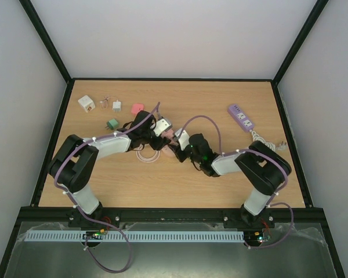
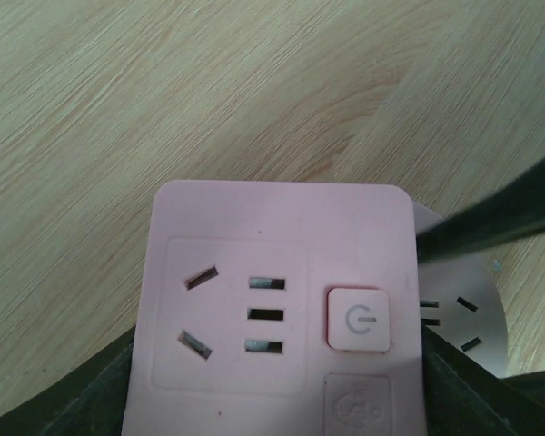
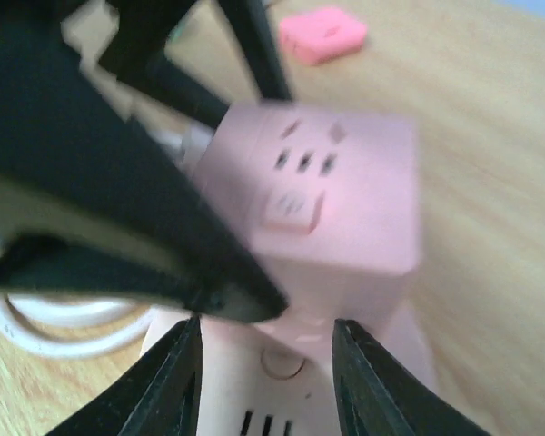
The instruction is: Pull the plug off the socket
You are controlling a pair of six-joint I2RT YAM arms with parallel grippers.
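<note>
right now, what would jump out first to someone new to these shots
A pink outlet block fills the left wrist view, clamped in the left hand; the right hand crowds in beside it at centre. A lilac power strip lies apart at the far right.

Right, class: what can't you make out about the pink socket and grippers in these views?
Top external: the socket is hidden under the left gripper and right gripper; too small to show any plug.
Left wrist: the outlet block is cut off by the bottom edge; it hides most of the disc base.
Right wrist: blurred; right gripper's contact with the disc base unclear.
</note>
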